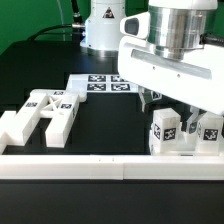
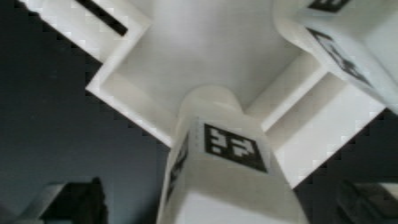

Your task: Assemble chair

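tagged bar [image 2: 228,150]: rises toward the hand between white chair plates [image 2: 196,50], at the exterior view's right.
loose parts [image 1: 42,112]: on the counter [image 1: 110,125], exterior view's left, well apart.
hand [image 2: 217,205]: fingers spread wide either side of the bar, gripping nothing.
step, judged: grasp; line the fingers up with the bar and close on it.

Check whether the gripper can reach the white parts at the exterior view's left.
Probably yes: the gripper stands open, gripping nothing, and the white parts lie uncovered with nothing over them.
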